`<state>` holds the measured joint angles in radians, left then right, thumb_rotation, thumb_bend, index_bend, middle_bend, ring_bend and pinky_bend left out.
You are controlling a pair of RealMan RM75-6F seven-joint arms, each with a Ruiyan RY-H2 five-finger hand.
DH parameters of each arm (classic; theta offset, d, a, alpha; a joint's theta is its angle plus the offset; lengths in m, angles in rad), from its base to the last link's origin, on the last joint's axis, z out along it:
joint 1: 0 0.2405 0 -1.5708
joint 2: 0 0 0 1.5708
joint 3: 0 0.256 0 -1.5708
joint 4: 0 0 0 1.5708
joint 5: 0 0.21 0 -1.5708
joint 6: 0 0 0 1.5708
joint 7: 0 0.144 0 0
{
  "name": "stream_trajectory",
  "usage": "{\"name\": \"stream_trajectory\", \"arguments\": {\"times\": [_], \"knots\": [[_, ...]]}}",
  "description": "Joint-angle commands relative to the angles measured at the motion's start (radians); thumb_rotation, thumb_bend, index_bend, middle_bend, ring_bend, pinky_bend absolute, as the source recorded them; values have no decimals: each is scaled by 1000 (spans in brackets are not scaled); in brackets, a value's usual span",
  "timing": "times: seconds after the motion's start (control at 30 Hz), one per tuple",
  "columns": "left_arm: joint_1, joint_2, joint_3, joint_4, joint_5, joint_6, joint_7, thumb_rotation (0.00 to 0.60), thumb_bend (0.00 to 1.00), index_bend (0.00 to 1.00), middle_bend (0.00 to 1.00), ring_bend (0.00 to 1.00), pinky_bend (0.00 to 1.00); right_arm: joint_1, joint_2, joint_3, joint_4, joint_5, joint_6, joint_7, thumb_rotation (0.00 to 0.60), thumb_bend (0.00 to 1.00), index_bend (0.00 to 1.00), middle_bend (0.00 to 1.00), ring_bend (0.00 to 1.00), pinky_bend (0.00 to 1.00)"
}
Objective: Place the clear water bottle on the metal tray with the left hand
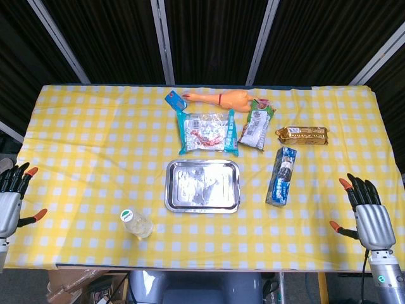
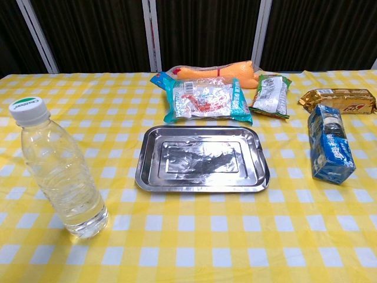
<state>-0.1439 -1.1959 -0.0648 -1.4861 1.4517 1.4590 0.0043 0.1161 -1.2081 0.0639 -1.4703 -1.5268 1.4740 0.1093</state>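
Observation:
The clear water bottle [image 1: 137, 223] [image 2: 58, 170] stands upright with a white-and-green cap near the table's front edge, left of centre. The metal tray [image 1: 203, 185] [image 2: 200, 157] lies empty in the middle of the yellow checked cloth, to the bottle's right and a little further back. My left hand [image 1: 11, 197] hangs open at the far left edge of the table, well apart from the bottle. My right hand [image 1: 367, 212] is open at the far right edge, holding nothing. Neither hand shows in the chest view.
Behind the tray lie a blue-edged snack bag [image 1: 207, 132] [image 2: 203, 99], a rubber chicken [image 1: 223, 99] [image 2: 218, 72], a green packet [image 1: 255, 126] [image 2: 271, 94] and a gold wrapper [image 1: 302, 135] [image 2: 339, 100]. A blue carton [image 1: 282, 177] [image 2: 331, 144] lies right of the tray.

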Motion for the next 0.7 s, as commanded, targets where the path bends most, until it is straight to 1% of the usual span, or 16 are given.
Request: {"name": "stream_trajectory", "arguments": {"times": [0.03, 0.3, 0.7], "knots": [[1, 1, 3, -4, 4, 0, 4, 600, 90, 101, 18, 0, 48, 0, 1, -1, -1, 1, -3, -2, 600, 49, 111, 0, 30, 0], [8, 3, 6, -27, 9, 10, 23, 600, 90, 100, 18, 0, 48, 0, 4, -8, -8, -10, -2, -10, 600, 49, 111, 0, 29, 0], [5, -4, 6, -15, -2, -11, 19, 600, 89, 98, 19, 0, 48, 0, 8, -9, -14, -12, -2, -11, 600, 49, 111, 0, 29, 0]]}}
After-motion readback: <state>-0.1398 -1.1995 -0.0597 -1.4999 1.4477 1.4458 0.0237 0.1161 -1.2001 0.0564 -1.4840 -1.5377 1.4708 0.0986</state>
